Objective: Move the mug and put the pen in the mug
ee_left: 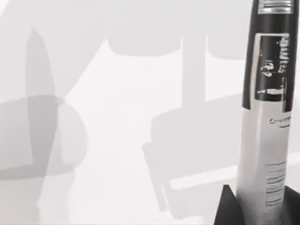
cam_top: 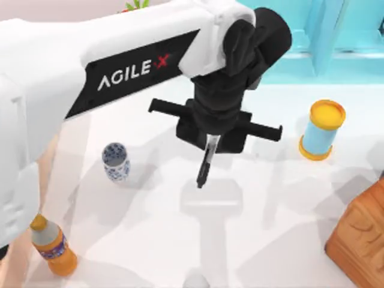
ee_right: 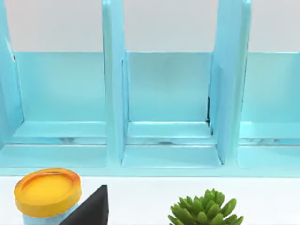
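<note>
Top view: left gripper (cam_top: 211,143) clenches the pen (cam_top: 206,161) aloft, the mug (cam_top: 116,161) at nine o'clock awaiting insertion.

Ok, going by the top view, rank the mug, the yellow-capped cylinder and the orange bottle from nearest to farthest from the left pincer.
1. Mug, to the left of the left pincer.
2. Cylinder, to its right, only slightly farther.
3. Bottle, at the table's lower left corner.
</note>
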